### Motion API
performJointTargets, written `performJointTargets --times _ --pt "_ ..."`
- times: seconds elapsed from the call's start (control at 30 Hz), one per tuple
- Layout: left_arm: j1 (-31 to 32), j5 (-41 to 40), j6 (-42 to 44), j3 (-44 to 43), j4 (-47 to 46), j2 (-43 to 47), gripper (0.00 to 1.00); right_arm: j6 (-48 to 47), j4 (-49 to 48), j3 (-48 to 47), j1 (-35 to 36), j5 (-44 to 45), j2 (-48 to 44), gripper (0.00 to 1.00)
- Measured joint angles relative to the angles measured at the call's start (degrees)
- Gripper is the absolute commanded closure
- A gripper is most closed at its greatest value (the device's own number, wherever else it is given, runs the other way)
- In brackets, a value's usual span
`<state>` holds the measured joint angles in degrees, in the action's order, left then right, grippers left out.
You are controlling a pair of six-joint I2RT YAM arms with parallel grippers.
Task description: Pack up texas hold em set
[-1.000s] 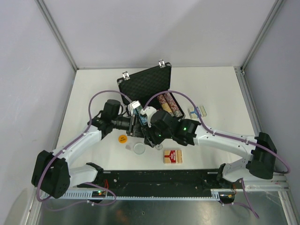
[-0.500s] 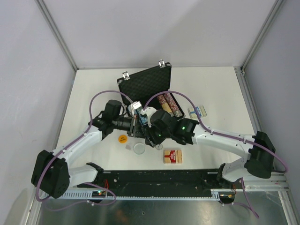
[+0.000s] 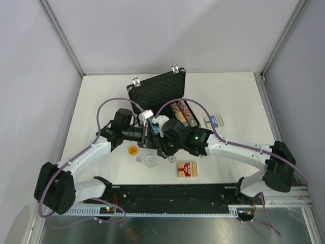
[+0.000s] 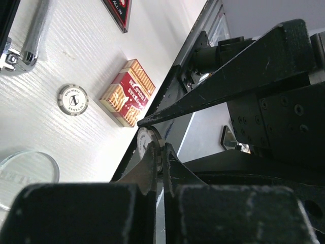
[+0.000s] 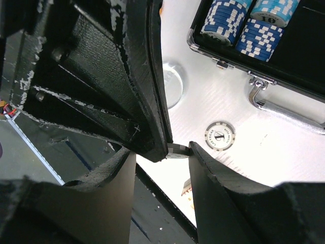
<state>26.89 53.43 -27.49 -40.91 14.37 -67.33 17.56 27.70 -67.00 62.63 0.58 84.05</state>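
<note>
From above. Open briefcase at the far middle of the table, foam lid tilted back, rows of poker chips in the tray. Both tools together just in front of it: left tool reaching in from the left, right tool from the right, tips hidden under the wrists. Lying out on the table: orange button, clear round disc, red card deck near the front edge, second deck right of the case. Judged a mid-air hand-over of one chip, with much of the set not yet packed.

From the left wrist. Left tool fully closed, pinching a single chip by its faces, clear of the table. Touching that chip's rim from above: one finger of the right tool. Below: loose chip, red card deck, case handle.

From the right wrist. Right tool about half open, bracketing the single chip and the left tool's finger; gripping or merely touching, cannot tell. Beyond: blue chip stacks standing in the case.

Next, probably: ease the right tool clear, then carry the chip over the case's front wall and down into a chip row. Very little room between the crossed wrists. Open table out to either side. Front edge close behind the red card deck.
</note>
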Motion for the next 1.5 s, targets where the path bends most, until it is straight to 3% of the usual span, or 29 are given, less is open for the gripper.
performJointTargets --times 0.27,0.63,1.03,1.23,1.5 --pt "0.07 -1.11 1.07 -0.94 0.39 -2.36 1.00 0.39 1.77 -1.70 -0.50 0.70 2.34 0.61" --pt "0.15 -1.18 2.05 -2.56 2.01 -3.06 1.00 0.37 2.05 -2.19 -0.83 2.49 2.71 0.27" --pt "-0.35 -1.05 2.05 -3.17 2.95 -3.54 1.00 -0.44 2.23 -2.19 -1.22 4.61 2.51 0.04" --pt "-2.32 -0.70 2.08 -3.52 3.02 -3.72 1.00 -0.50 0.55 -2.10 -1.60 5.49 -1.07 0.02" --pt "-4.96 -1.46 2.78 -4.35 3.37 -4.76 1.00 0.74 -3.10 2.47 -3.52 8.79 -13.94 0.05"
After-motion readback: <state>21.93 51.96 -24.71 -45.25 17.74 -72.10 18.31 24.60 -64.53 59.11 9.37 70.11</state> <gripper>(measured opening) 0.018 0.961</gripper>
